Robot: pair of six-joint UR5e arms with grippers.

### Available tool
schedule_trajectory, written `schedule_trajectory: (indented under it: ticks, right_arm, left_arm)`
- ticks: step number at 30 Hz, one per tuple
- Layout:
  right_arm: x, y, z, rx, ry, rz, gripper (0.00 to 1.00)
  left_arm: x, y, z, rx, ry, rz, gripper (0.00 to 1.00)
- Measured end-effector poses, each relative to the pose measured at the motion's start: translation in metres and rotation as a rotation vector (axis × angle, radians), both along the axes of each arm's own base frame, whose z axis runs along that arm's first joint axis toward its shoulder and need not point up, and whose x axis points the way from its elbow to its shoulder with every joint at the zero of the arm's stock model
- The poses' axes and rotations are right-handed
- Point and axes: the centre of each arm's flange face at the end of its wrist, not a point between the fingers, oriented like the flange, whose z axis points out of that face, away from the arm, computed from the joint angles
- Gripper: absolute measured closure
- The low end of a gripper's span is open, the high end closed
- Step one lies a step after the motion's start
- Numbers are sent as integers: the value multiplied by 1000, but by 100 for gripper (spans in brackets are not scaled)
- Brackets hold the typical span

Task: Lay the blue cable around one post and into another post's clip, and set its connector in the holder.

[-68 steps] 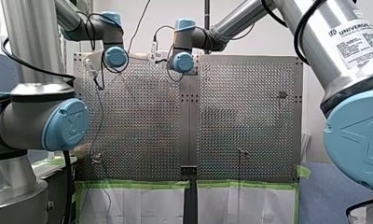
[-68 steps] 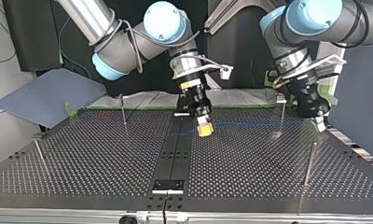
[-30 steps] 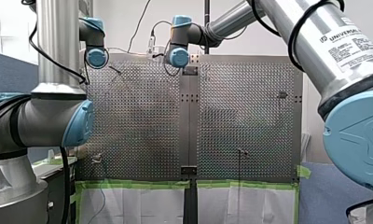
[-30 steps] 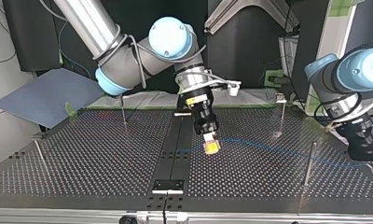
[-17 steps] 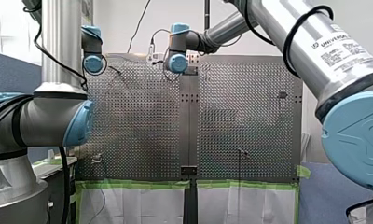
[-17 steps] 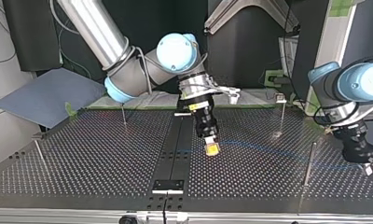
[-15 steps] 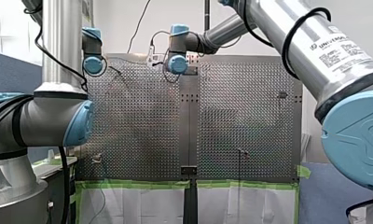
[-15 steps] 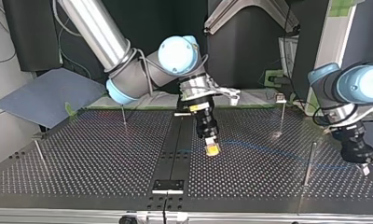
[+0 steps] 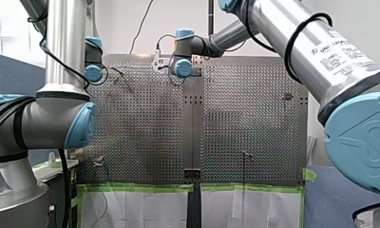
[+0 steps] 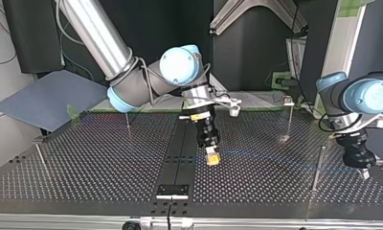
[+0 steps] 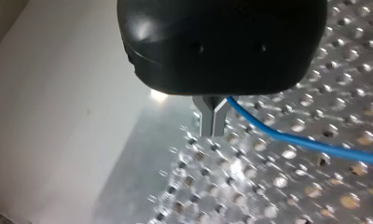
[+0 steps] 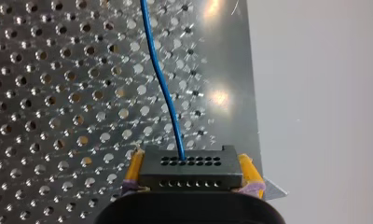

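Right gripper (image 10: 212, 158) clamps the black connector (image 12: 190, 171) over the table (image 10: 84, 163); left gripper (image 11: 213, 122), jaws together, pinches the blue cable (image 11: 296, 142) stretched between them.

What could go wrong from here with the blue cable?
The thin blue cable is pinched between my left arm's metal jaws, above the tips; it may slip. It runs nearly straight to the black connector in my right arm's jaws, so pulling may strain that joint. It might snag the nearby thin metal post.
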Motion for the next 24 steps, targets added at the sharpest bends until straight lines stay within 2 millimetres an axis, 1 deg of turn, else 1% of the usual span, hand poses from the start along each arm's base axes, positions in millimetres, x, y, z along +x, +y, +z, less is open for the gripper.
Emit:
schedule_trajectory:
  ticks: [4, 8, 15, 22, 24]
  right_arm:
    - [-2, -6, -5, 6, 5, -7, 100]
    - [-3, -12, -13, 15, 15, -15, 100]
    - [-5, -21, -40, 58, 66, -30, 100]
    - [-10, -25, -64, 108, 128, -48, 100]
    - [-11, -25, -71, 123, 147, -52, 100]
  left_arm:
    - [7, 2, -16, -6, 29, -6, 100]
    - [12, 3, -28, -10, 50, -15, 100]
    - [16, -1, -37, -12, 66, -31, 100]
    - [21, -10, -61, -18, 113, -84, 100]
    - [21, -12, -64, -18, 118, -99, 100]
